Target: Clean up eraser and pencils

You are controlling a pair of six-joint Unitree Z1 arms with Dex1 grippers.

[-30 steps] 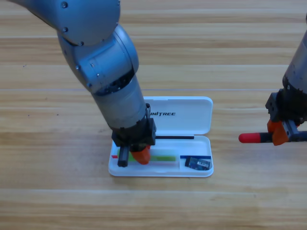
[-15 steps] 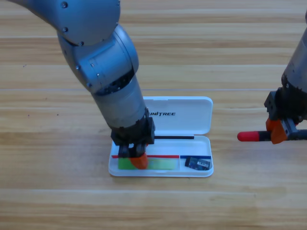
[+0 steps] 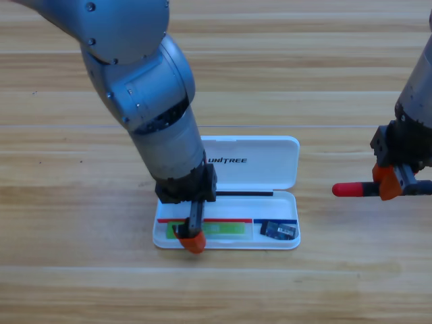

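Left tool (image 3: 191,236) over flat green item (image 3: 226,229) in case (image 3: 270,169); right tool (image 3: 391,181) grips red-capped pencil (image 3: 351,190).

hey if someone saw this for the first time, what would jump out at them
The big grey left arm dominates, its left gripper down in the open white case over the flat green item. At the right edge, the right gripper holds the red-capped pencil above the table. The eraser sits in the case's right compartment.

We see a table (image 3: 324,61) of pale wood, grain running 9 to 3 o'clock, smooth with a soft sheen. The case (image 3: 263,162) looks like glossy white plastic; the left arm (image 3: 142,88) a matt grey shell.
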